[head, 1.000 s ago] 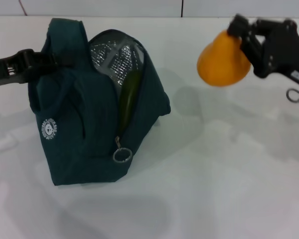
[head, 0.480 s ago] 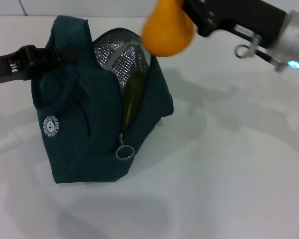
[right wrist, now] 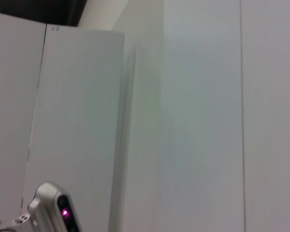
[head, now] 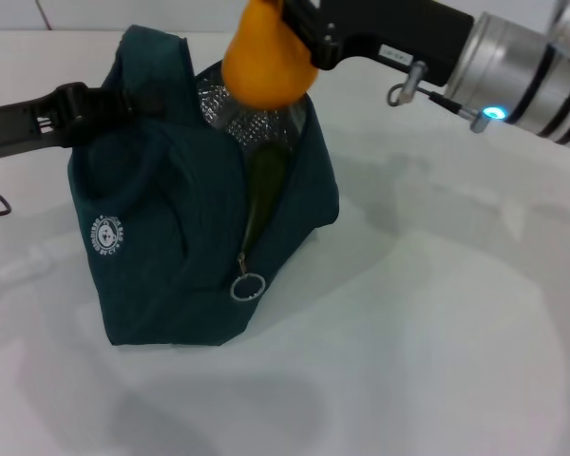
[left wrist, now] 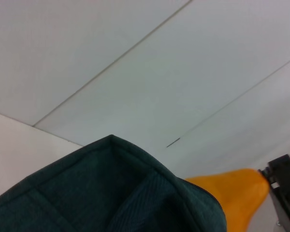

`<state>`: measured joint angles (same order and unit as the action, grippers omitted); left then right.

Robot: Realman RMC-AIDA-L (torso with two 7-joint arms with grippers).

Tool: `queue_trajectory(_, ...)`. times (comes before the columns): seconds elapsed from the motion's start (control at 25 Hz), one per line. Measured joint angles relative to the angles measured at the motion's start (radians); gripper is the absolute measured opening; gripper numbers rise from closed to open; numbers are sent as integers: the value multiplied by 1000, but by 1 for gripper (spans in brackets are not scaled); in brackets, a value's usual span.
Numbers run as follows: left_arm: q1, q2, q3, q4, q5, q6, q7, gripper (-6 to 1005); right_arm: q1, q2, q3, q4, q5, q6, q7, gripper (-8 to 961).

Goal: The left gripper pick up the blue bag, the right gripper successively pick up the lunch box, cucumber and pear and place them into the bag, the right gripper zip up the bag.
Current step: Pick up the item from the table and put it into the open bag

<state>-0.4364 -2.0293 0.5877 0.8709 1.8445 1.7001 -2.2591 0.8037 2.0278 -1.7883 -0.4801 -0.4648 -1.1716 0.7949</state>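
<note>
My right tool (head: 283,28) is clamped on the pear (head: 264,65), holding it over the blue bag (head: 171,237), whose open mouth shows the cucumber (head: 263,180); my left tool (head: 104,103) grips the bag's top edge on the worktop (head: 437,323)

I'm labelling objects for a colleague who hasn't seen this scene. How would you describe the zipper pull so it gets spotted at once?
Start at the blue bag standing on the white table, held at its top by the left end effector. Follow the open zipper down the bag's front, past the cucumber poking out. The zipper pull hangs at the bottom: the only small silver metal ring on the dark fabric.
</note>
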Motion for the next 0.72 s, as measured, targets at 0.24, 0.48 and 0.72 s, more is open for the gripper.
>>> queue_trajectory(0.24, -5, 2, -1, -16, -1, 0, 10, 46, 25, 0, -77, -9, 24, 63, -1, 41)
queue_trajectory(0.48, 0, 4, -6, -17, -5, 1, 10, 46, 22, 0, -118, -9, 39, 91, 5, 44)
queue_trajectory(0.72, 4, 9, -6, -17, -7, 1, 7, 46, 3, 0, -140, -11, 40, 96, 7, 46)
